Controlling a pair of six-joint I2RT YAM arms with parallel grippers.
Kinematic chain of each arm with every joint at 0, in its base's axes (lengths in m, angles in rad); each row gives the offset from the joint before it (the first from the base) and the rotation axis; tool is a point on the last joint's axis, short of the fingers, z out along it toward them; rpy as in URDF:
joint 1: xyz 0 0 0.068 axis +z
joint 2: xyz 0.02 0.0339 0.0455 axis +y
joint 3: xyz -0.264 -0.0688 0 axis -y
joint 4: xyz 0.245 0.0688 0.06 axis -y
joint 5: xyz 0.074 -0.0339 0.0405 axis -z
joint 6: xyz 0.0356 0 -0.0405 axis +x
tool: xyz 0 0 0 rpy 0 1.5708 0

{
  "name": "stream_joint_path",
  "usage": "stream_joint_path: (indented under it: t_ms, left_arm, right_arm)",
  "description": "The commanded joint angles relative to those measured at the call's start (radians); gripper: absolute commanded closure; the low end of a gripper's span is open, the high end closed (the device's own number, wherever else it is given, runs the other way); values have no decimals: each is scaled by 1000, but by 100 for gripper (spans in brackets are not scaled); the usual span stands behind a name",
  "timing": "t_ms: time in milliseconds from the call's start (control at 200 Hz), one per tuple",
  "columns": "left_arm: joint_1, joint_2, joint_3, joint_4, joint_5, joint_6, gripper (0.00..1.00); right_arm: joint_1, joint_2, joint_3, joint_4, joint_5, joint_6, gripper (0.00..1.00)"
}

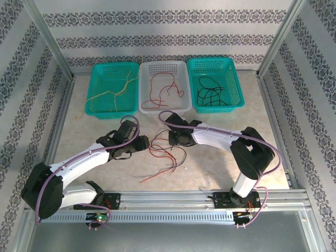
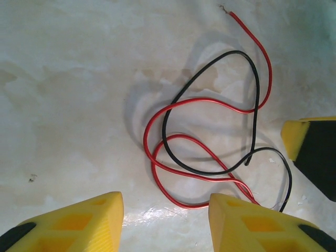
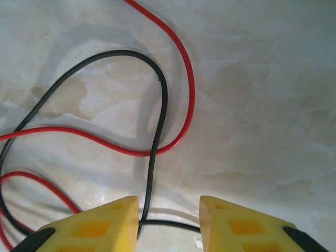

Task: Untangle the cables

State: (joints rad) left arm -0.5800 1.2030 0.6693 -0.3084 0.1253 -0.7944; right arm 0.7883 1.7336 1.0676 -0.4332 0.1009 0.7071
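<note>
1. Three baskets line the far edge of the table [image 1: 226,163]: the left teal basket [image 1: 111,113] holds a tan cable [image 1: 113,91], the white basket [image 1: 164,110] a second red cable [image 1: 150,89], and the right teal basket [image 1: 218,108] a second black cable [image 1: 210,94].
2. The tangle lies on the table between the arms. A loose red cable [image 2: 210,98] and a loose black cable [image 2: 236,52] cross each other in curly loops.
3. The left gripper [image 2: 166,220] hovers beside the tangle, jaws apart.
4. The right gripper [image 3: 169,220] has its jaws apart, with the loose black cable crossing the gap unpinched.
</note>
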Motion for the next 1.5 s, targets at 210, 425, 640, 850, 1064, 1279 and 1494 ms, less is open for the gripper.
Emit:
stream_joint_path:
  t_ms: [210,425,640,850,1064,1279,1494]
  left_arm:
    - [27,-19,1,-29,-6,-12,54]
    - [39,-37,-2,-34,-4,-10,54]
    - [73,-52,-14,-22,17,-22,54]
    - [99,-61,-14,-11,45,-23,54]
    - [102,-63,-22,7,57,-35,54]
    - [114,-76,-26,2,54,-40,54]
    - [124,-89,-36,-6,61,-37,54]
  right_arm:
    - [22,129,75,8,20,-35,75]
    - [46,108,92,-31,46,-50,74]
    - [45,4,-16,20,-3,-118,51]
    - [-10,-42,-72,7,-74,-220,48]
    - [52,-10,-7,-38,-89,-367,48]
    - [66,95,86,-54,-67,-411,54]
    - [82,186,159,-80,-35,-457,56]
